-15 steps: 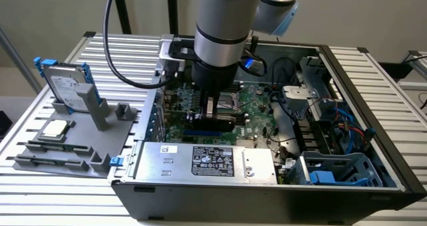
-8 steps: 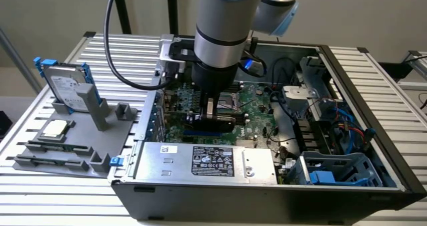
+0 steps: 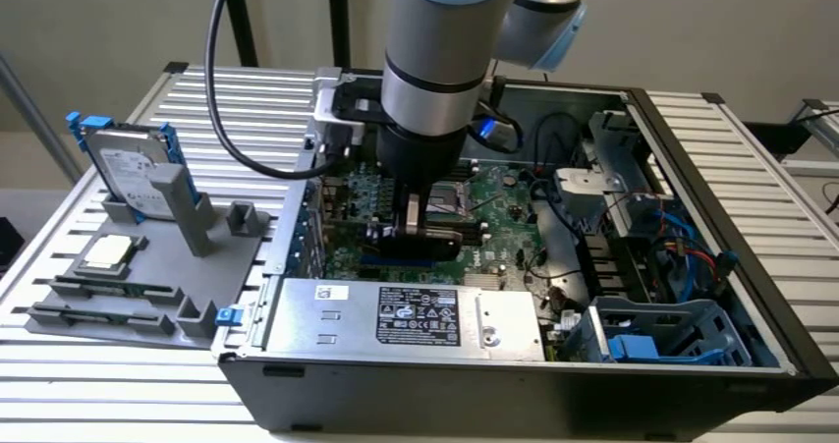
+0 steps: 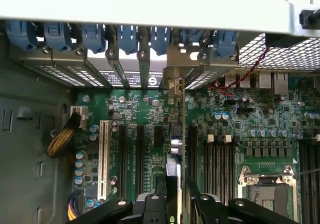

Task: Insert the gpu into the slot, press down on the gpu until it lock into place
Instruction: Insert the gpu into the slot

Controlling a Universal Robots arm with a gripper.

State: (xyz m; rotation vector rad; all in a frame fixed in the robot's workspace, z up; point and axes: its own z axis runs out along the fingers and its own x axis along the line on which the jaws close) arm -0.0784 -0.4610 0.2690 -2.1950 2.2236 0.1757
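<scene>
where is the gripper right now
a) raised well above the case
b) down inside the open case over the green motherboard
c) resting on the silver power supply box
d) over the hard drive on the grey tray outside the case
b: the gripper is down inside the open case, over the green motherboard, with the gpu standing edge-on between its fingers.

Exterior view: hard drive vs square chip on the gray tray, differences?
The hard drive stands upright on edge; the square chip lies flat. The hard drive is clearly bigger than the chip. The hard drive carries blue side rails; the chip has none. Both sit on the gray tray, outside the computer case.
</scene>
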